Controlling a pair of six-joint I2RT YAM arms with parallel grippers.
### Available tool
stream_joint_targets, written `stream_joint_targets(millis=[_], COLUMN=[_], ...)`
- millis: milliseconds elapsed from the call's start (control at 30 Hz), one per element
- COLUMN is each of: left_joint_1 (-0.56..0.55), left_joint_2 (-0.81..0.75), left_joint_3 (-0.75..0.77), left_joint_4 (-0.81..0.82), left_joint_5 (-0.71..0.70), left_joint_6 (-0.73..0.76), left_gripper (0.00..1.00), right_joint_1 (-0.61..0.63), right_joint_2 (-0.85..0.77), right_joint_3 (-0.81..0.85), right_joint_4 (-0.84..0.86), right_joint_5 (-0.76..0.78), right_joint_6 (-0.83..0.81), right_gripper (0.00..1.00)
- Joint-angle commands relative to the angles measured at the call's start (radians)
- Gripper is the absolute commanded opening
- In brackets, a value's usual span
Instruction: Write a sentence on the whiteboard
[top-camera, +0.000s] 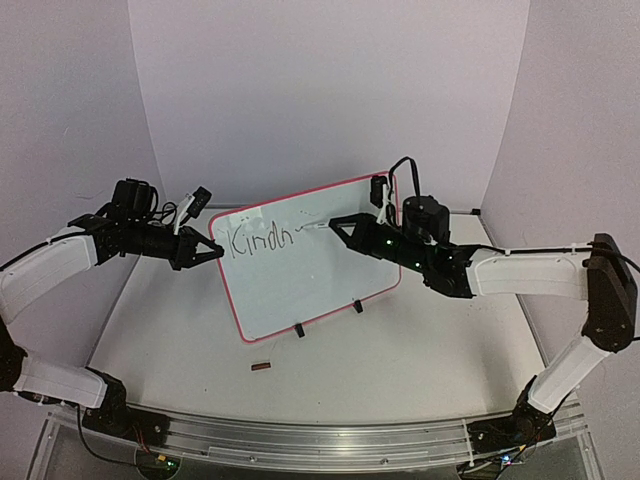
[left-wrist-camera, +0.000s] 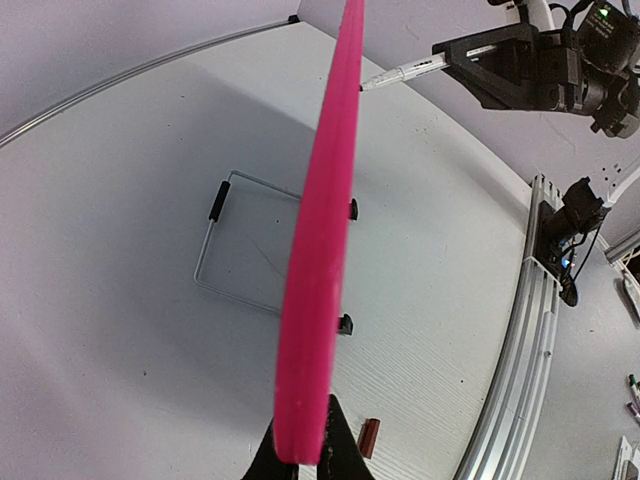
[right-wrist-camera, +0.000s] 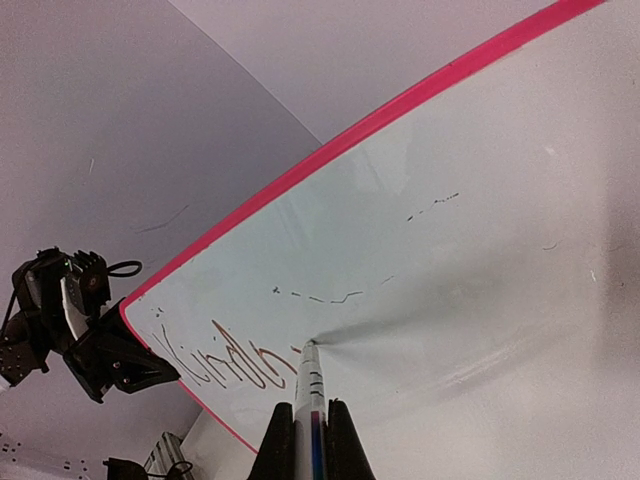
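Two grippers were at the whiteboard (top-camera: 300, 285) in the middle of the frame. The left gripper (top-camera: 212, 250) was clamped on its left edge. The right gripper (top-camera: 337, 224) was clamped on a marker (top-camera: 316, 228), its tip touching the board right after the letters (top-camera: 258, 240), "Kindn".

One camera high, two on the wrists.
The high view looks down across the table (top-camera: 400, 355) at the whiteboard (top-camera: 300, 285) face-on; the left wrist view sights close along its red rim, the right wrist view sits just behind the marker (right-wrist-camera: 308, 392); all three share the board.
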Motion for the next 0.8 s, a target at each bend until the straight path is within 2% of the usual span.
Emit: stream_joint_targets(millis=[0, 500, 767], left_joint_1=[-0.011, -0.012, -0.013], left_joint_2=[0.014, 0.014, 0.014], left_joint_3=[0.008, 0.008, 0.01], left_joint_4=[-0.033, -0.033, -0.033], left_joint_5=[-0.078, -0.077, -0.076], left_joint_6=[0.05, 0.05, 0.05], left_gripper=[0.0, 0.0, 0.0], right_joint_1=[-0.012, -0.012, -0.011], right_joint_2=[-0.01, 0.054, 0.052], right_joint_3=[0.046, 0.082, 0.04], right_joint_4=[0.026, 0.041, 0.042], right_joint_5=[0.009, -0.047, -0.056], right_joint_6=[-0.013, 0.004, 0.027], right_gripper=[0.0, 0.0, 0.0])
